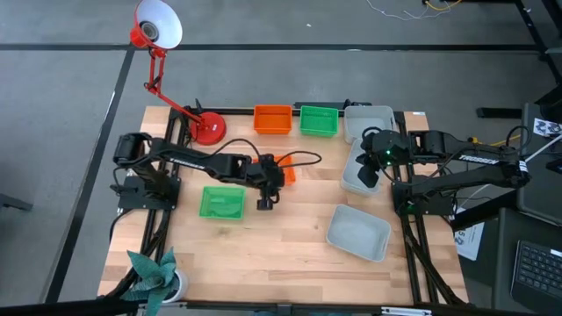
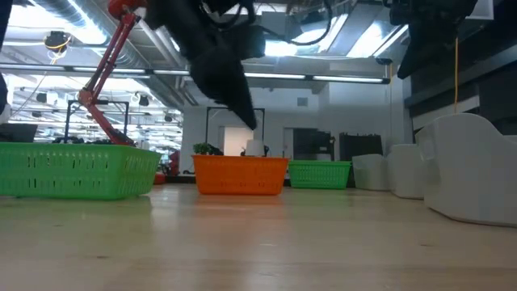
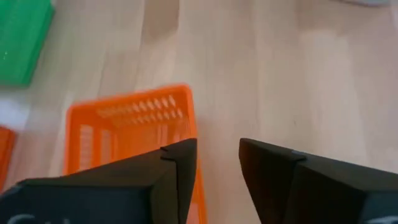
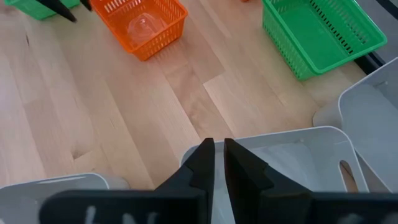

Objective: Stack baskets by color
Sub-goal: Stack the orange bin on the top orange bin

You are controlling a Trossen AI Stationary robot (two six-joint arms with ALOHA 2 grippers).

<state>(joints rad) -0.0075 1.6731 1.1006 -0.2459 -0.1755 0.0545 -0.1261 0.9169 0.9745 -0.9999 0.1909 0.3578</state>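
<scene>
At mid-table, the right gripper point(image 4: 217, 158) pinches the thin wall of a grey-white basket point(image 4: 286, 155), fingers nearly together, a hold that could slip or tip the bin if lifted. Just beyond, the left gripper point(image 3: 217, 168) hovers with fingers apart, apparently straddling the side wall of an orange basket point(image 3: 130, 118), and risks shoving it aside rather than catching it. The brand name TROSSEN is legible on the right arm.

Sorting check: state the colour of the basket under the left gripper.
Orange. The basket under the left gripper shows best in the left wrist view.
</scene>
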